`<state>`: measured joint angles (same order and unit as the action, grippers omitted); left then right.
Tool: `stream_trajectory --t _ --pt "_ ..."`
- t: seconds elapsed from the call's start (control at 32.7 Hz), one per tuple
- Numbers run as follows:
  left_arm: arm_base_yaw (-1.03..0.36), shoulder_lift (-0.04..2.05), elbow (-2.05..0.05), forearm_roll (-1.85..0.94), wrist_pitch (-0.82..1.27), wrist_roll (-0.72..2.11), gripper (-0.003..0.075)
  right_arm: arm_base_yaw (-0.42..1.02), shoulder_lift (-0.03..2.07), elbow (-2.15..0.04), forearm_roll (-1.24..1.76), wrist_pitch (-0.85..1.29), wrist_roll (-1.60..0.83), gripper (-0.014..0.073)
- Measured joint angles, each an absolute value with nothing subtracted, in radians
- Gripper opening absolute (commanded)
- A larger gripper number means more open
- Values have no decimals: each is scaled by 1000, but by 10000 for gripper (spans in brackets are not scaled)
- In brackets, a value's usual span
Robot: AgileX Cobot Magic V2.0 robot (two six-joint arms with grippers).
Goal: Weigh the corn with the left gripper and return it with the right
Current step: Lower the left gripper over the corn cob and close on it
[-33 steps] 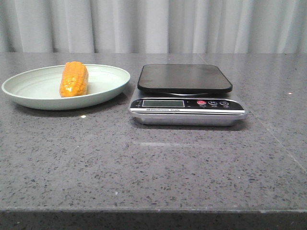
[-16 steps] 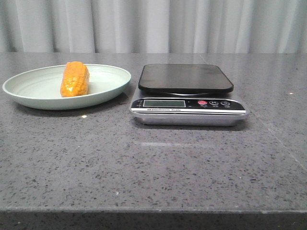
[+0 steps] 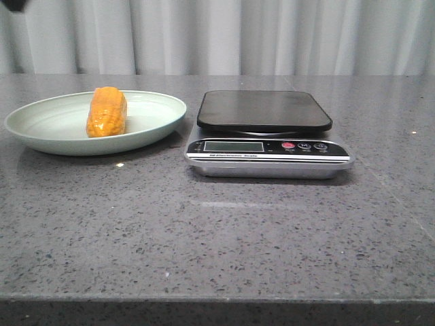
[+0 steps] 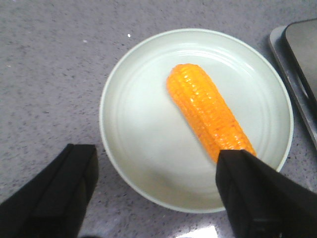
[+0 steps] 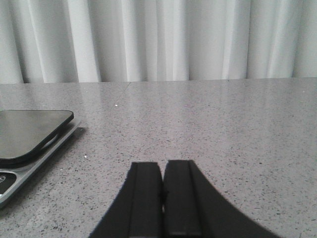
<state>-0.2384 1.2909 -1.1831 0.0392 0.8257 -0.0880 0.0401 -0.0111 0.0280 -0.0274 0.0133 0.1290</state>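
The corn (image 3: 107,112), a stubby orange-yellow cob, lies on a pale green plate (image 3: 47,125) at the left of the table. From the left wrist view the corn (image 4: 208,111) lies slantwise across the plate (image 4: 138,124). My left gripper (image 4: 158,163) hovers open above the plate's near rim, holding nothing. One of its fingers (image 4: 257,193) covers the cob's near end and the other is over the table beside the plate. My right gripper (image 5: 162,166) is shut and empty, low over bare table to the right of the scale (image 5: 29,131).
A kitchen scale (image 3: 265,136) with a black weighing plate and a silver display front stands right of the green plate. A white curtain hangs behind the grey speckled table. A dark piece of arm (image 3: 13,4) shows in the front view's top left corner.
A dark piece of arm has come into the front view's top left corner. Corn, plate and scale lie where they were.
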Motion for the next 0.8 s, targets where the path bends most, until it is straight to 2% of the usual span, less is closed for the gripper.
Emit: stream_trajectory --t 0.28,0.61,0.67,0.8 --pt "-306 1591 -1394 39 916 -221 558 40 -11 28 -27 13 129 150" --pt "-320 1726 -1440 25 970 -358 549 40 -11 28 -27 13 129 150" --pt "-320 1743 -1440 23 972 -373 526 40 -11 28 -27 13 129 150" --pt "-320 1770 -1440 21 981 -382 410 40 -11 28 -27 13 129 150"
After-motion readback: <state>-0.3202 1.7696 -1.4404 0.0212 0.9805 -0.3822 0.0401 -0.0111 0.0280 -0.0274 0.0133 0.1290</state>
